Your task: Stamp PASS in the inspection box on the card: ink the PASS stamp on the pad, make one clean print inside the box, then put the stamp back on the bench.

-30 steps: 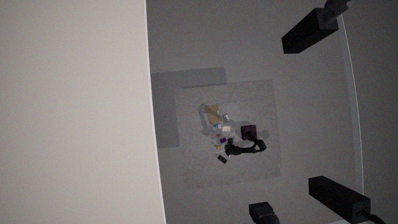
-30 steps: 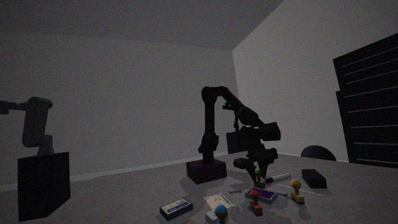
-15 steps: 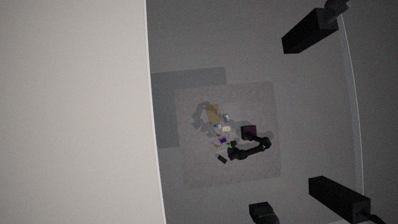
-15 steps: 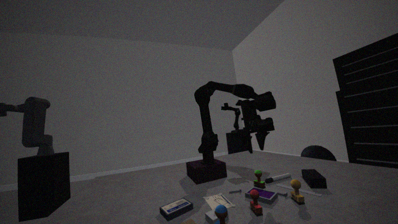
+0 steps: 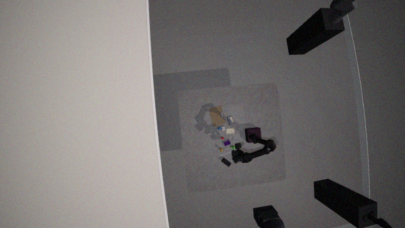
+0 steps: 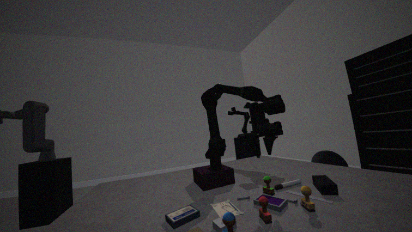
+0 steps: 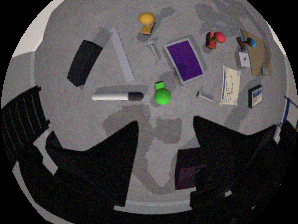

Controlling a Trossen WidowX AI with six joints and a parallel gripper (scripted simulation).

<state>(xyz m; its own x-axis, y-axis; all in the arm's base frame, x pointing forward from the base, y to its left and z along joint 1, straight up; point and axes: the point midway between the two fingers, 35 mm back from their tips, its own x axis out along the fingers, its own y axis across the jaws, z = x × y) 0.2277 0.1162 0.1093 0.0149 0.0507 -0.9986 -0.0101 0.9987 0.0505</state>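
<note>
A green-knobbed stamp stands upright on the bench, apart from my fingers. My gripper is open and empty, and it hangs well above the stamp. The purple ink pad lies just beside the stamp. The pale card lies flat beyond the pad; its markings are too small to read.
Red, yellow and blue knobbed stamps stand around the pad. A marker, a ruler, a black block and a blue-white box lie nearby. The arm's dark base stands behind.
</note>
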